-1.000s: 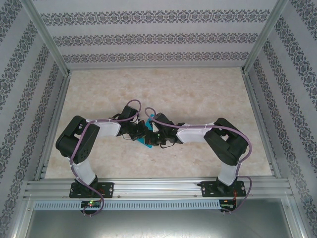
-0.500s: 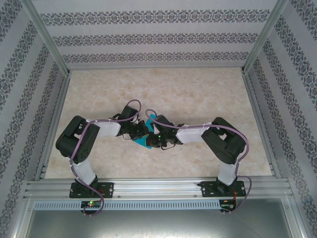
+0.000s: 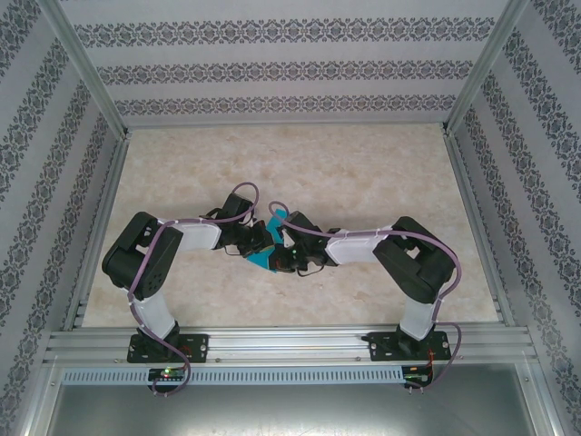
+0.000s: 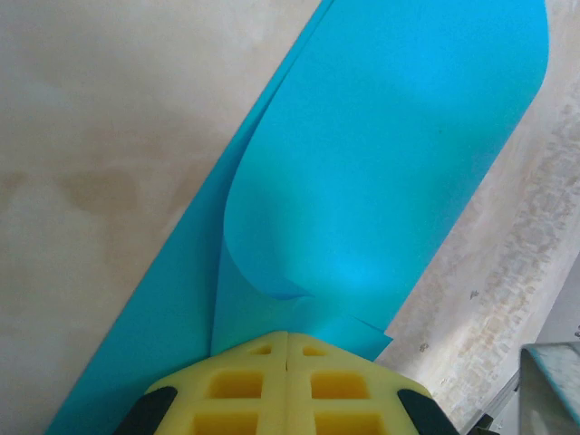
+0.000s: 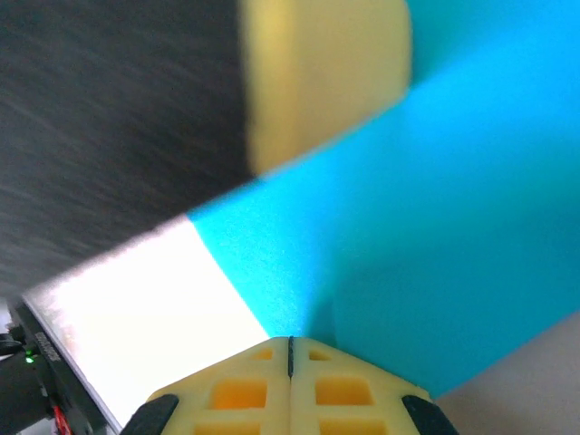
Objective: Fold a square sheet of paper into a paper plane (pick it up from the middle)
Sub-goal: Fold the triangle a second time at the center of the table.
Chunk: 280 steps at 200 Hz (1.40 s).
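The teal-blue square sheet of paper (image 3: 264,259) is held on the table between both grippers at the middle of the workspace. In the left wrist view the sheet of paper (image 4: 381,163) lies in layers, with one flap curled over in a soft roll. My left gripper (image 4: 287,337) is shut on its near edge. My right gripper (image 5: 290,343) is shut on another edge of the paper (image 5: 453,199), and a yellow finger of the left gripper (image 5: 326,82) shows just beyond. From above, the left gripper (image 3: 253,243) and right gripper (image 3: 284,257) almost touch. A paper plane is out of view.
The beige marbled table (image 3: 363,173) stretches around the arms. Patterned walls close it in at the back and sides, with aluminium posts (image 3: 477,77) at the corners. A metal rail (image 3: 290,341) along the near edge carries both arm bases.
The right gripper tip has shifted slightly toward the near side. The right forearm has dipped a little. Both grips have stayed shut.
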Tool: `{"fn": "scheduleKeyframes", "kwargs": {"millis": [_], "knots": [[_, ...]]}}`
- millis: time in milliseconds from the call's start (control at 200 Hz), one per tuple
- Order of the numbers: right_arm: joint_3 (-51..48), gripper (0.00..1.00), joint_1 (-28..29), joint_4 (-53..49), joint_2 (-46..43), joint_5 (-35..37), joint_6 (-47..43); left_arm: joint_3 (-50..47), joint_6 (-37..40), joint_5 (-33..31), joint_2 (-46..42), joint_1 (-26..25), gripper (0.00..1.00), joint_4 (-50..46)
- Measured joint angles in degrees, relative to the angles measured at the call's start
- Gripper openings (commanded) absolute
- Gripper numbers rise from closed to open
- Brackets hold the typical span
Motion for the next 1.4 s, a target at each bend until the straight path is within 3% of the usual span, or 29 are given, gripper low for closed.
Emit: {"fn": "scheduleKeyframes", "kwargs": {"millis": [520, 719, 1059, 1399], "knots": [[-2.5, 0.03, -0.2, -1.2, -2.9, 0.0, 0.0, 0.0, 0.0, 0.0, 0.0, 0.0, 0.0, 0.0], [-5.2, 0.03, -0.8, 3.1, -2.6, -1.6, 1.8, 0.0, 0.0, 0.1, 0.0, 0.0, 0.0, 0.0], [-2.5, 0.05, -1.1, 0.6, -5.6, -1.0, 2.0, 0.0, 0.0, 0.2, 0.0, 0.0, 0.0, 0.0], [-1.2, 0.01, -1.2, 3.7, 0.9, -1.1, 4.0, 0.0, 0.0, 0.2, 0.0, 0.0, 0.0, 0.0]]}}
